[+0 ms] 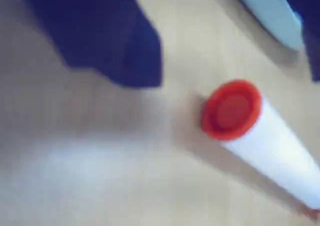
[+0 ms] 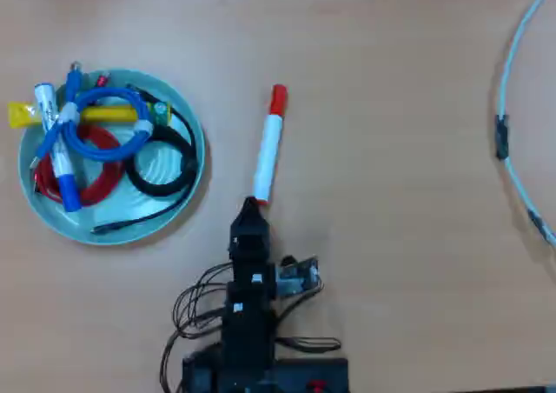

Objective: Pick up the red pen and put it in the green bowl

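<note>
- The red pen (image 2: 268, 149) lies flat on the wooden counter (image 2: 400, 236), well clear of the green bowl (image 2: 187, 189), off to the bowl's right in the overhead view, red cap pointing away from the arm.
- The fingers (image 2: 250, 207) hover right at the pen's near end; they are partly open, but I can't tell whether they touch it.
- The bowl holds coiled red, blue and black cables and a blue-capped marker (image 2: 54, 145).
- In the wrist view one dark finger (image 1: 107, 33) hangs beside the pen's red end.

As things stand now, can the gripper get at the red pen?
Probably yes. The pen lies alone on bare table, just ahead of the gripper, with nothing between them; the bowl and its cables are off to the side.
</note>
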You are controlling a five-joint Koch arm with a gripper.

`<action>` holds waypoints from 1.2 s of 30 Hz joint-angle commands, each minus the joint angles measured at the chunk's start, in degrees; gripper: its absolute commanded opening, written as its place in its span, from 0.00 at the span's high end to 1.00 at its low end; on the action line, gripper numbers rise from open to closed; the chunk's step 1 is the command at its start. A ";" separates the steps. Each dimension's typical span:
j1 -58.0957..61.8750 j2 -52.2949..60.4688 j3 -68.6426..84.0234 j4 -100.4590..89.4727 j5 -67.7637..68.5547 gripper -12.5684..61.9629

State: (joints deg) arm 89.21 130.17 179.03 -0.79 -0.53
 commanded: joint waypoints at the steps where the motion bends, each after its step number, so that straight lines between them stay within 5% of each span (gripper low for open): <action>1: -5.98 5.10 -28.30 37.00 -4.22 0.41; 27: -8.96 1.32 -53.53 61.52 -8.17 0.41; 36: -8.61 -2.29 -61.44 62.58 2.99 0.41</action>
State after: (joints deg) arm 80.51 128.67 123.22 62.23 -2.29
